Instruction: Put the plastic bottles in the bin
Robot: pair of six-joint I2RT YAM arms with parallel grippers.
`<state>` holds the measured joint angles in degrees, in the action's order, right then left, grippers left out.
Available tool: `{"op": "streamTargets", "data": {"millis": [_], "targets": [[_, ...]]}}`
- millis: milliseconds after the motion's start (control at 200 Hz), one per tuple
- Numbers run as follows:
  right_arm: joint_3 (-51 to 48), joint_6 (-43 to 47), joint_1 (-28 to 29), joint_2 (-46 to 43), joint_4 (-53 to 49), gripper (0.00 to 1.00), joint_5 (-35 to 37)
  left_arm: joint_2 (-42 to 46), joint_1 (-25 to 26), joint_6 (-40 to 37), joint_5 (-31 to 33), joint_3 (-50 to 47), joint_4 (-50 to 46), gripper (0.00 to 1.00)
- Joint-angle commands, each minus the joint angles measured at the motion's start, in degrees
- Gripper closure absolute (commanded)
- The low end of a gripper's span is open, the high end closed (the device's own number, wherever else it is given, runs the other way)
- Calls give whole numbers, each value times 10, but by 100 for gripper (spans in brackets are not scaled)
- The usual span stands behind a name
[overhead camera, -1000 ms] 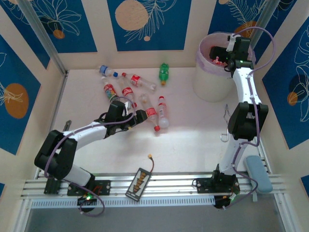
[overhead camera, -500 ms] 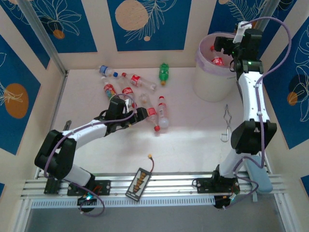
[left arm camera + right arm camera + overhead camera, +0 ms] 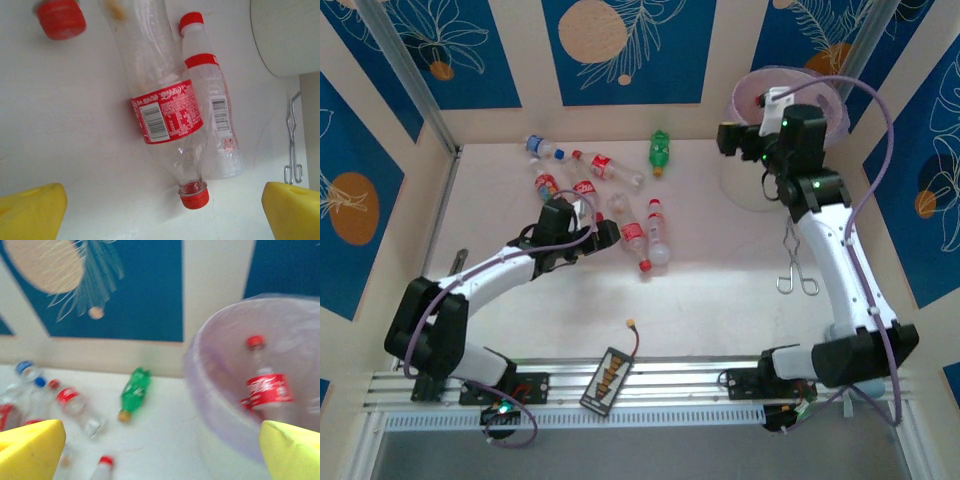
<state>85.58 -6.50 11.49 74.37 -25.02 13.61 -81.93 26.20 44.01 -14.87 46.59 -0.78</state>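
Observation:
Several plastic bottles lie on the white table: a blue-capped one (image 3: 535,146), a green one (image 3: 661,150) with an orange cap, and red-labelled ones (image 3: 600,166) in a loose cluster. My left gripper (image 3: 607,234) is open just left of two red-capped bottles (image 3: 657,235). In the left wrist view its yellow fingertips (image 3: 31,210) flank a red-labelled bottle (image 3: 167,115) lying against another (image 3: 216,120). My right gripper (image 3: 726,139) hangs open and empty just left of the bin (image 3: 815,78). The bin (image 3: 220,390) has a lilac liner and holds a red-labelled bottle (image 3: 265,390).
Metal tongs (image 3: 796,266) lie on the table right of centre, by the right arm. A small black device (image 3: 608,373) with a cable sits near the front rail. Patterned walls close in the back and both sides.
My right gripper has come out of the bin and swung left and up to the bin's left side. My left gripper has edged slightly toward the bottle cluster.

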Motion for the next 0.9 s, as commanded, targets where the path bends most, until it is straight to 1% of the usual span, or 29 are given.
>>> {"op": "streamTargets", "data": {"millis": [0, 125, 190, 260, 360, 515, 610, 760, 895], "targets": [[-43, -45, 42, -39, -47, 1, 20, 16, -12, -16, 11, 10, -14, 0], [-89, -85, 103, -46, -78, 0, 36, 25, -23, -12, 2, 0, -9, 0], [-100, -100, 130, -33, -92, 4, 40, 32, -25, -12, 1, -6, -9, 0], [-105, -112, 152, -9, -107, 10, 35, 41, -30, -14, 2, -14, -12, 0], [-109, -128, 168, 38, -116, 17, 3, 54, -32, -12, 3, -31, -9, 0], [-110, -153, 185, 117, -108, 25, -1, 69, -33, -1, -5, -64, 7, 0], [-101, -167, 190, 173, -101, 33, -13, 75, -33, 4, -11, -79, 15, 0], [-81, -184, 195, 251, -99, 34, -25, 87, -33, 4, -13, -92, 18, 0], [-65, -192, 197, 307, -105, 31, -18, 92, -34, 4, -19, -95, 17, 0]]}}
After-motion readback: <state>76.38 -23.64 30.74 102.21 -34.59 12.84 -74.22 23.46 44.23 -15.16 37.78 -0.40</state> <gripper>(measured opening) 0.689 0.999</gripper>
